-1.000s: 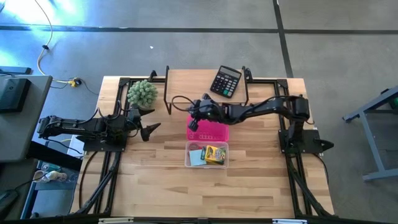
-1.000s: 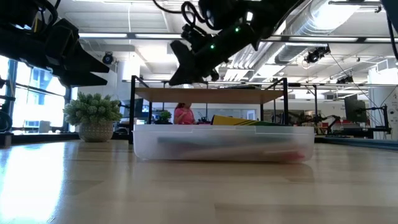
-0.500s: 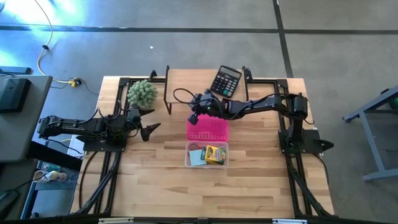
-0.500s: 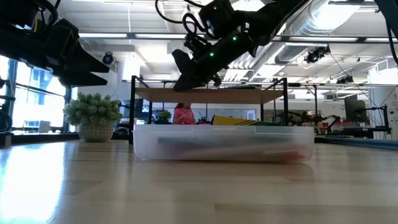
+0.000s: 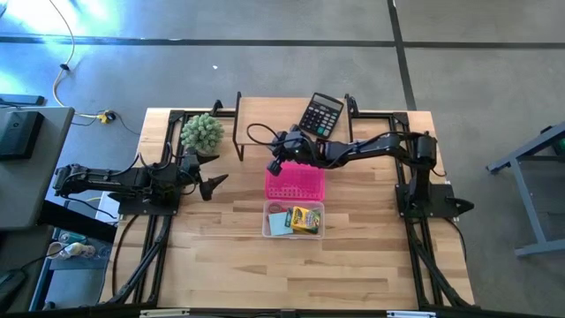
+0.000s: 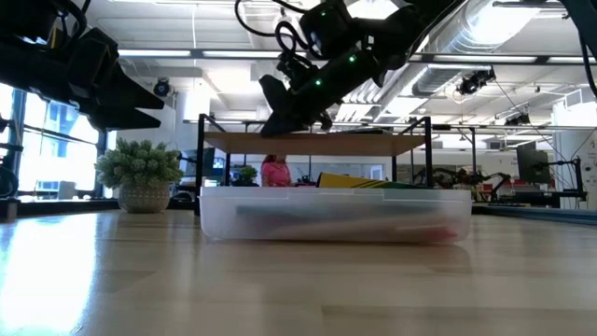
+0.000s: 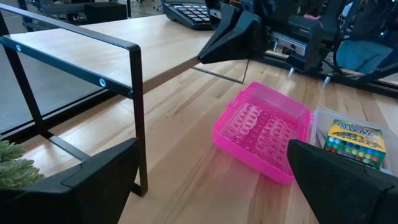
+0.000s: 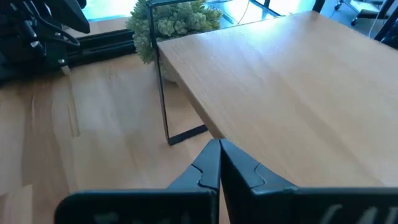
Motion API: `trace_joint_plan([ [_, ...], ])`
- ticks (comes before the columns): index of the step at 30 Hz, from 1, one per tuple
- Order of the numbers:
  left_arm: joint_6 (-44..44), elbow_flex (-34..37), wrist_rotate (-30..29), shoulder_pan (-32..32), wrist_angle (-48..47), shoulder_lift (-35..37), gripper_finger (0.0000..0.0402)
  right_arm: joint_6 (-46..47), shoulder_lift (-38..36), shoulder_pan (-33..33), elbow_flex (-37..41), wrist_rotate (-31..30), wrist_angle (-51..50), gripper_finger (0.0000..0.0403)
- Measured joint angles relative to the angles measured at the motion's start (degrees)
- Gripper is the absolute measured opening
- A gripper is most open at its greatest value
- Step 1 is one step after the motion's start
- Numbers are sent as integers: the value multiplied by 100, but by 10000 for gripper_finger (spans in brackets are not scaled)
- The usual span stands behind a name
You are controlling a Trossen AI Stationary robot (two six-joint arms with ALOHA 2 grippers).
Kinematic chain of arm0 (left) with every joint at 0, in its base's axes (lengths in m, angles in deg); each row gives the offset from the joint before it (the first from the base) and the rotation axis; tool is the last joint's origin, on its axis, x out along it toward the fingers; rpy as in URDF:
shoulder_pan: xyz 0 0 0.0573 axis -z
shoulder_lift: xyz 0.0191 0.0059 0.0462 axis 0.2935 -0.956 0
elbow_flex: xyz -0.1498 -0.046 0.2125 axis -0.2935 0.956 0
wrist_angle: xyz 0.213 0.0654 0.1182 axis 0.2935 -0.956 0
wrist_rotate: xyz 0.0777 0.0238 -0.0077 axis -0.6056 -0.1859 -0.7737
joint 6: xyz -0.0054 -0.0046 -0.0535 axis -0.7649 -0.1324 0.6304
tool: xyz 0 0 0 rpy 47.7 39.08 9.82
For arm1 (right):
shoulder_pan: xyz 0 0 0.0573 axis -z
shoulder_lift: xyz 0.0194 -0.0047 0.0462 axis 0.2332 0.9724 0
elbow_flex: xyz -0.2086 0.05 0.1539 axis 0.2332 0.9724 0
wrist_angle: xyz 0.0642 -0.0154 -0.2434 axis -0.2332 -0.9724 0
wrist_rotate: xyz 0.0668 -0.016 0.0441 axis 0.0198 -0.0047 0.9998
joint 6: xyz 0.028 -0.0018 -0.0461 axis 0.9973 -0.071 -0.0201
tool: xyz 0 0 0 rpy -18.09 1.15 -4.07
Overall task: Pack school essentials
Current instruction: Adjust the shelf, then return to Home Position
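Clear box (image 5: 293,220) sits at worktop (image 5: 229,256) centre, toward 6 o'clock; inside it a light-blue notepad (image 5: 279,224) and a yellow-and-green crayon box (image 5: 305,218) lie side by side, with something red showing low through the wall in the low view. Judged: packing is largely done; the pink lid (image 5: 295,183), lying just beside the box at its 12 o'clock side, is not yet on, so closing appears to remain. Right pincer (image 5: 276,165) hovers above the lid's far-left corner, fingers pressed together and empty, tips next to the raised shelf (image 8: 292,81) edge. Left pincer (image 5: 212,185) waits at 9 o'clock, fingers spread, holding nothing. Calculator (image 5: 320,116) rests on the shelf at 12 o'clock; plant (image 5: 202,132) stands at 10 o'clock. Shelf edge and its black frame crowd the right arm; open room lies from 3 through 6 to 8 o'clock.
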Motion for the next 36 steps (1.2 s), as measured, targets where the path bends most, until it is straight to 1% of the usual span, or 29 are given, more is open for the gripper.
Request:
trace_joint_plan([
  [3,0,0,0,-2,0,0,394,-174,-85,-101,0,-60,-11,0],
  [8,0,0,0,0,0,0,394,-498,-447,-337,0,-50,-117,0],
  [13,0,0,2,-2,-2,0,394,-952,-1135,-628,-2,-27,-719,0],
  [15,0,0,8,0,0,-1,394,-1102,-1457,-746,15,-36,-1108,0],
  [17,0,0,19,-1,-1,-2,394,-1271,-1833,-863,169,-38,-1182,0],
  [19,0,0,17,-1,-1,0,394,-1454,-2269,-973,464,-128,-1075,0],
  [21,0,0,20,-2,0,-2,394,-1559,-2728,-1069,929,-305,-808,0],
  [26,-97,0,6,-1,-2,0,394,-1434,-3966,-1372,2543,-668,335,0],
  [28,-252,0,3,-1,-1,0,394,-1309,-4439,-1551,3096,-857,595,0],
  [32,-278,0,18,0,-2,0,394,-1319,-5276,-2012,3946,-1147,743,0],
  [36,-258,0,20,-2,-2,-1,394,-1335,-6023,-2439,4568,-1422,759,0],
])
